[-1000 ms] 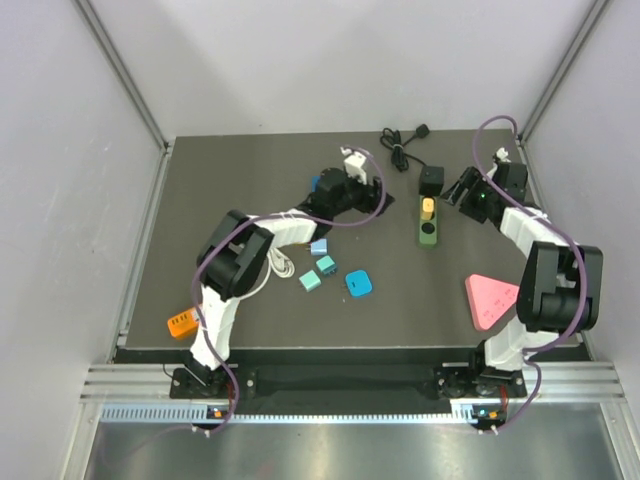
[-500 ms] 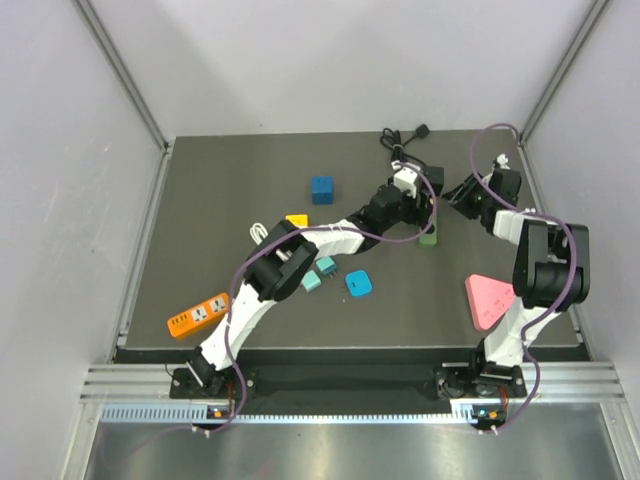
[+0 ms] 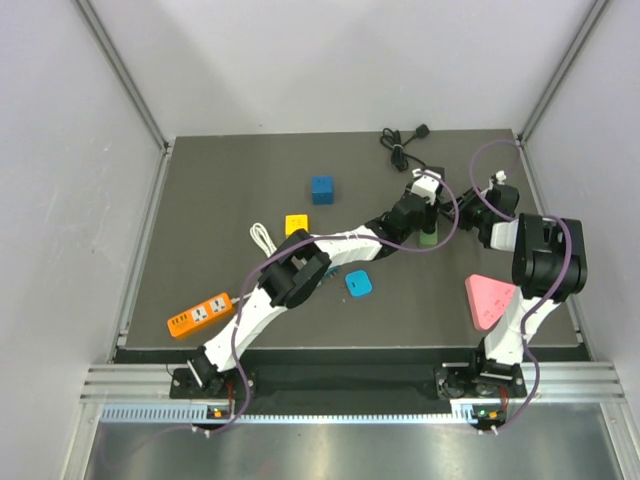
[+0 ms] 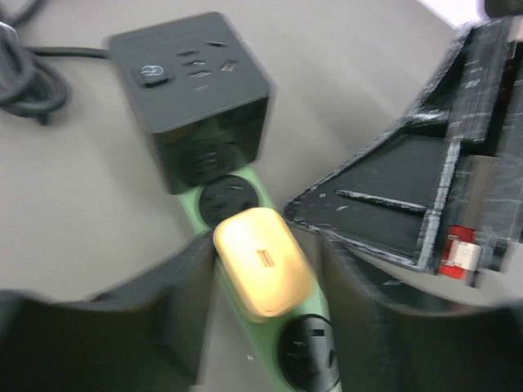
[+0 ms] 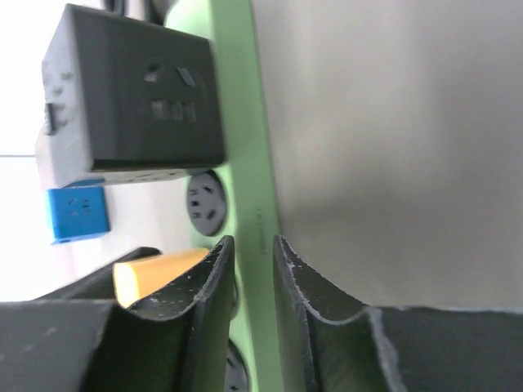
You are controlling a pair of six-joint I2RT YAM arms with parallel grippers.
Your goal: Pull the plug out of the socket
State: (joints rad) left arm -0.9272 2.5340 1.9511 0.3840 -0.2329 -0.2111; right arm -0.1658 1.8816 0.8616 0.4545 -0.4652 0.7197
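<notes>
Left gripper (image 4: pixel 265 249) straddles plug (image 4: pixel 261 278); right gripper (image 5: pixel 252 245) is open at socket (image 5: pixel 241 98) edge.

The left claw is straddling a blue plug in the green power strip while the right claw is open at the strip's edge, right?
The plug is yellow, not blue; the left wrist view shows it. Otherwise yes: the left gripper straddles it in the green power strip, and the right gripper is open at the strip's edge.
</notes>
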